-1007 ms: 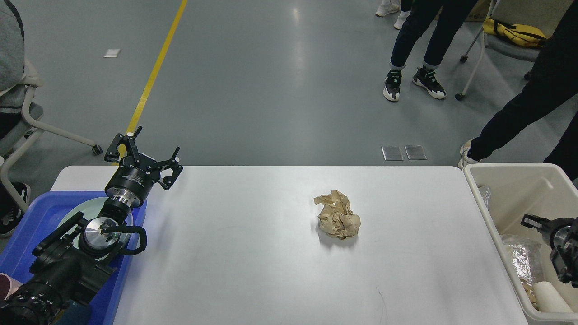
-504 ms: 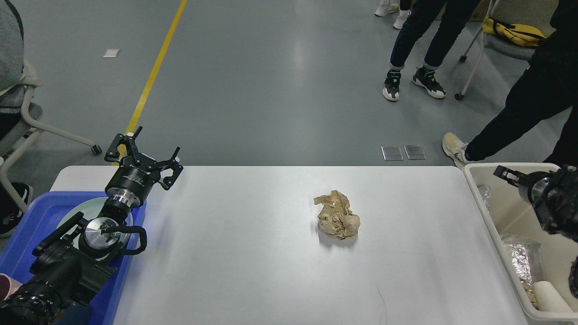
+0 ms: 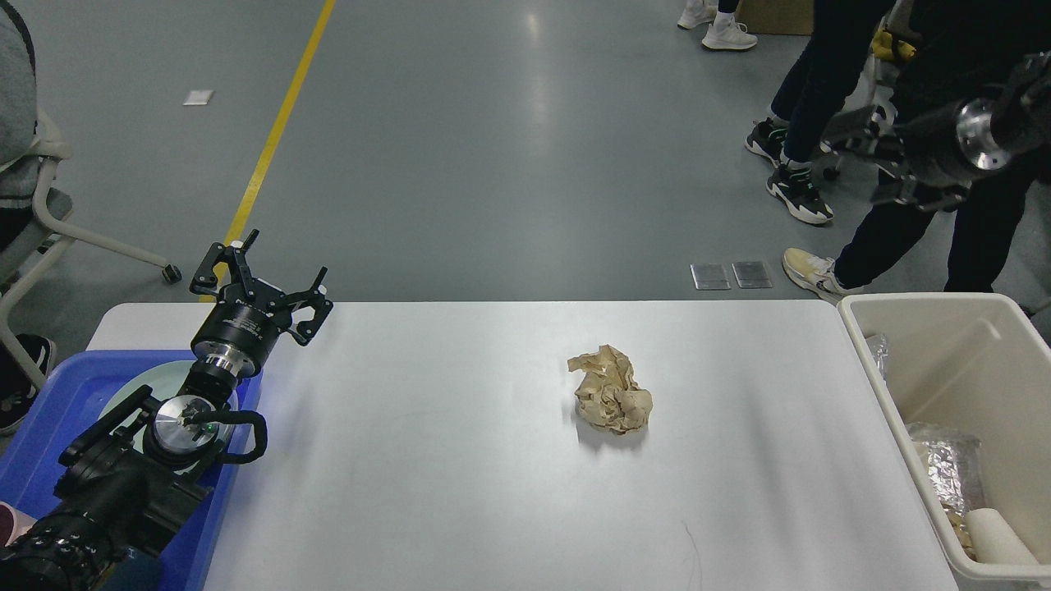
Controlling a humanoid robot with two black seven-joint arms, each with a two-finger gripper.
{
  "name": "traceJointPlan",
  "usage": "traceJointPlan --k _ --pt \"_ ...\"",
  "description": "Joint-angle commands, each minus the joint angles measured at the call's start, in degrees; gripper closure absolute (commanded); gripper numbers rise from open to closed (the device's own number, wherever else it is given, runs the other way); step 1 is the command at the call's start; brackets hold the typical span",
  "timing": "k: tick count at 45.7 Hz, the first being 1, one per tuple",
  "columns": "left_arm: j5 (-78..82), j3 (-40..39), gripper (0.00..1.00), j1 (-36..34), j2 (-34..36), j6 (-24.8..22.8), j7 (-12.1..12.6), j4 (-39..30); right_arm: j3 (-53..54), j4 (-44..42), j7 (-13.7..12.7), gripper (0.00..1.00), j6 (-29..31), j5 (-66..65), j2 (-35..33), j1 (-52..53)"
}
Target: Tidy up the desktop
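Note:
The white desktop (image 3: 443,484) fills the lower middle of the head view. A crumpled ball of brown paper (image 3: 612,400) lies on it, right of centre. My left gripper (image 3: 261,277) is open and empty, held above the desktop's far left corner, far from the paper. My right gripper (image 3: 866,164) is raised high at the upper right, above and beyond the cream bin, blurred by motion. Its fingers look apart and hold nothing.
A blue plastic tray (image 3: 41,410) with a pale plate (image 3: 135,386) sits at the left edge under my left arm. A cream plastic bin (image 3: 870,369) at the right edge holds crumpled foil (image 3: 944,468) and a white roll (image 3: 989,525). People's legs (image 3: 895,222) stand beyond the table.
My right arm has risen from inside the cream bin to high above it at the upper right. The left arm and the paper ball have not moved. The people have shifted.

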Motion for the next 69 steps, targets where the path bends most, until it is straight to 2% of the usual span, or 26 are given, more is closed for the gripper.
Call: traceJointPlan --k 1,6,10,14,17,21,32,39,47,61,69 --pt "-0.02 -0.02 0.04 0.00 0.00 -0.02 0.00 0.00 -2.00 22.72 -0.36 0.00 -0.09 -3.90 1.13 16.03" --pt "-0.02 -0.02 0.04 0.00 0.00 -0.02 0.00 0.00 -2.18 43.64 -1.15 0.00 -6.32 -7.16 3.15 26.94" --pt "-0.02 -0.02 0.04 0.00 0.00 -0.02 0.00 0.00 -2.26 55.78 -3.08 0.00 -13.17 -6.99 5.44 30.91" --pt "0.07 -0.02 0.04 0.00 0.00 -0.02 0.00 0.00 -2.09 66.07 -8.34 0.00 -20.73 -6.81 7.28 31.97" --pt "-0.02 -0.02 0.04 0.00 0.00 -0.02 0.00 0.00 -1.74 70.04 -12.57 0.00 -27.85 -6.28 9.57 30.66" --pt "-0.02 -0.02 0.04 0.00 0.00 -0.02 0.00 0.00 -1.82 69.17 -13.72 0.00 -34.36 -4.44 11.60 26.53" --pt "0.07 -0.02 0.04 0.00 0.00 -0.02 0.00 0.00 -1.47 67.24 -13.72 0.00 -38.23 1.89 11.86 22.57" --pt "-0.02 -0.02 0.04 0.00 0.00 -0.02 0.00 0.00 -0.86 65.75 -13.54 0.00 -45.61 3.56 13.70 13.79" --pt "0.07 -0.02 0.04 0.00 0.00 -0.02 0.00 0.00 5.91 52.58 -13.54 0.00 -53.79 9.71 18.88 1.04" --pt "-0.02 -0.02 0.04 0.00 0.00 -0.02 0.00 0.00 6.18 34.64 -13.89 0.00 -56.17 9.45 27.94 -10.39" --pt "-0.02 -0.02 0.04 0.00 0.00 -0.02 0.00 0.00 4.86 30.15 -14.24 0.00 -56.25 8.49 30.75 -13.47"
